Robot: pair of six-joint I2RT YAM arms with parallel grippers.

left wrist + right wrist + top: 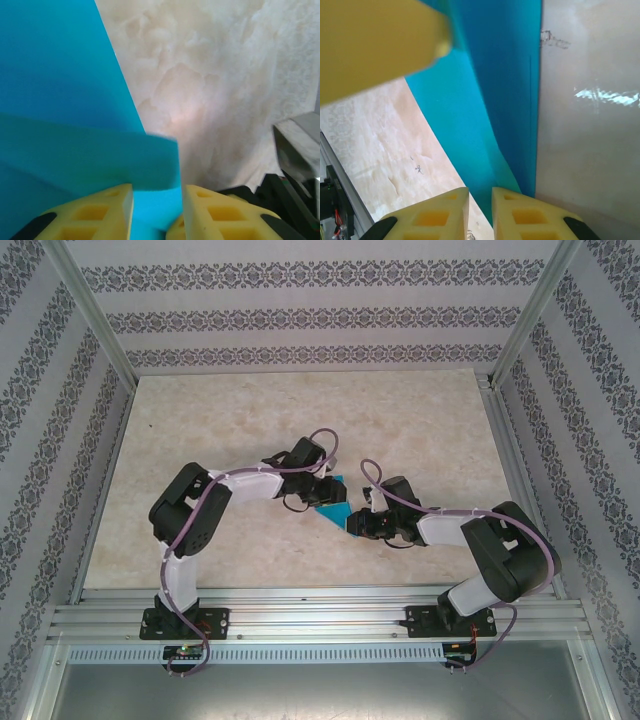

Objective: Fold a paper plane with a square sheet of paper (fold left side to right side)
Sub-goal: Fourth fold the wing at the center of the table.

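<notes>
I work on a pale beige marble-patterned tabletop [250, 420], boxed in by walls of grey-banded floral wallpaper [300, 280] and silver aluminium frame rails [320, 605] along the near edge. A few small dark scribbles [555, 40] mark the tabletop, too small to read.

The thin cyan-blue paper sheet [333, 505] lies at the middle of the table, between my two wrists. From above it shows as a partly folded wedge, its long axis running far to near and its narrow corner pointing near-right.

My left gripper [157, 210] has its yellow fingers [100, 215] spread apart, the sheet [60, 90] lying between them with a raised flap just ahead. My right gripper [480, 200] is slightly open and opening at the sheet [505, 75], which tapers into the thin slit between its fingers [530, 215].
</notes>
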